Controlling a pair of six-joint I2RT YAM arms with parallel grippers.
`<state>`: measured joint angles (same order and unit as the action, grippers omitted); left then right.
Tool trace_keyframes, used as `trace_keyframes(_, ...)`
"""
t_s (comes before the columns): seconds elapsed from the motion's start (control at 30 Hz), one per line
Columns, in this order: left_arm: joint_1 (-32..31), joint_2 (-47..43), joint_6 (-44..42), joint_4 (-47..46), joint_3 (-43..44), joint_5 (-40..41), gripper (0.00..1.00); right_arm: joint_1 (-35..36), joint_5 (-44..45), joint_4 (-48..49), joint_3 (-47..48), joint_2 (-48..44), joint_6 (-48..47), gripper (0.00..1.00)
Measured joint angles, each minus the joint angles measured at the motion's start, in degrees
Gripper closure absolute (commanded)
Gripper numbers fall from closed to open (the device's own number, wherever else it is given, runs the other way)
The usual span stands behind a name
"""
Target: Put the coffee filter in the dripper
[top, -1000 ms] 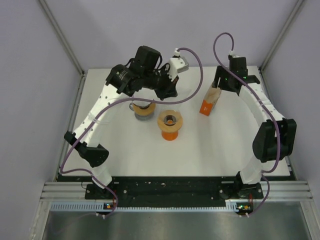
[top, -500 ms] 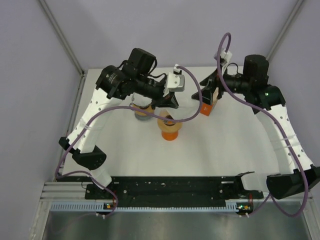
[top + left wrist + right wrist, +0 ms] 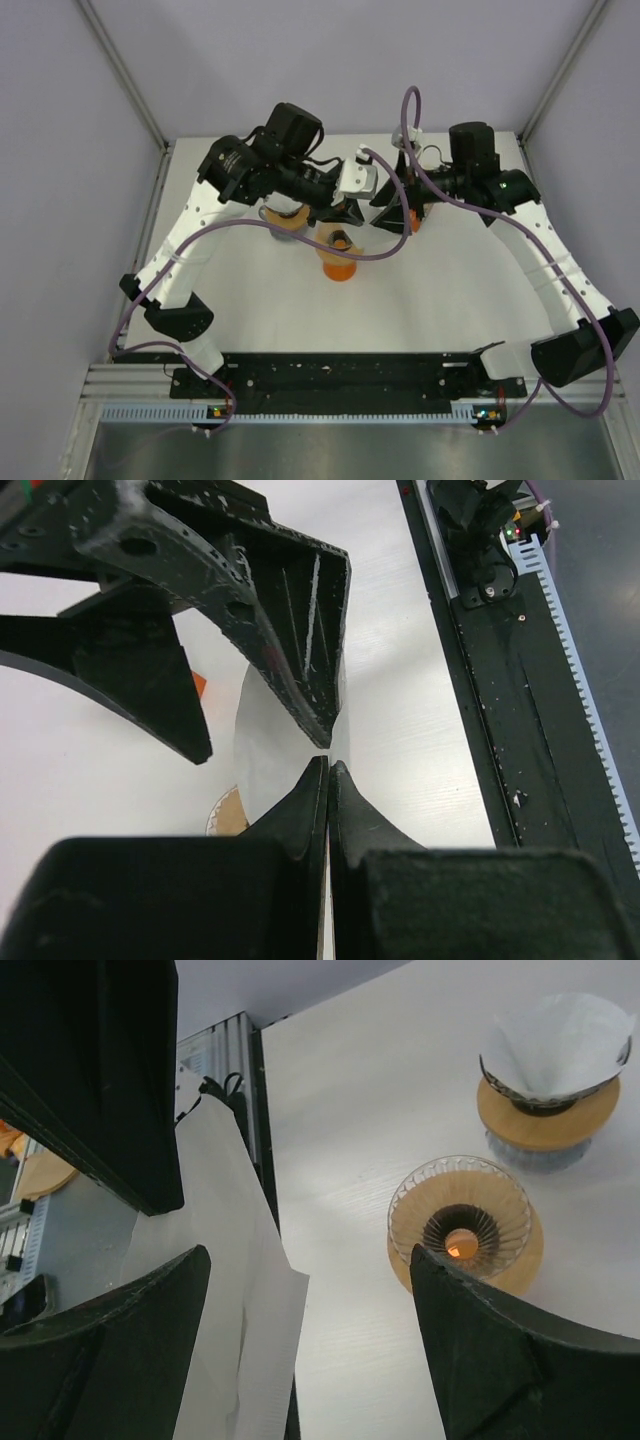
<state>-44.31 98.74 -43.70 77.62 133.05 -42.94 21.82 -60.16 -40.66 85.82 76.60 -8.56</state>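
Shows the carrying step, judged unfinished. Left pincer (image 3: 328, 765) clenched on one edge of the white coffee filter (image 3: 285, 730), with the paper held flat and folded in the air over the table (image 3: 400, 1070), near the empty dripper (image 3: 462, 1222) but not in it. Right pincer (image 3: 310, 1251) released, its fingers spread wide with the filter between them and close to one of them; cannot tell whether that finger touches the paper. Second dripper (image 3: 552, 1065), already lined with its own filter, just left of the empty one and slightly farther back. Next move, as a judgement: calls for bringing the filter over the empty dripper's mouth, opening the cone, lowering it point first and only then letting go. Little room at the far middle of the table, with both pincers crowded together there. Edges to clear: the ribbed glass rim of the dripper, the spread right fingers and the lined dripper alongside. More open table on the near side, toward the black rail (image 3: 500, 680).
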Motion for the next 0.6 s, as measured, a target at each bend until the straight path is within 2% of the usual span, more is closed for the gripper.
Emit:
trace_keyframes(0.07,-0.02,0.00,0.00,0.02,0.00,0.15,1.00,0.61,-1.38,-1.31,-0.11,0.57,-0.96,0.40)
trace_keyframes(0.2,-0.09,0.00,-0.02,0.02,0.02,0.26,1.00,0.94,-3.39,-2.49,-0.72,1.14,-2.40,0.97)
trace_keyframes(0.23,-0.11,0.00,-0.02,0.02,0.02,0.31,1.00,1.09,-3.58,-2.91,-0.83,1.29,-2.14,1.00)
trace_keyframes(0.4,-0.11,0.00,0.15,0.02,0.15,0.92,1.00,1.49,0.22,-3.15,-1.07,1.42,-2.14,1.00)
trace_keyframes(0.5,0.02,0.00,2.91,0.02,0.13,3.54,0.68,1.64,7.43,-1.18,-1.18,1.36,0.83,1.00)
trace_keyframes(0.6,0.85,-0.04,10.84,-1.27,-0.22,8.09,0.40,2.01,17.22,4.20,-3.96,0.04,6.49,1.00)
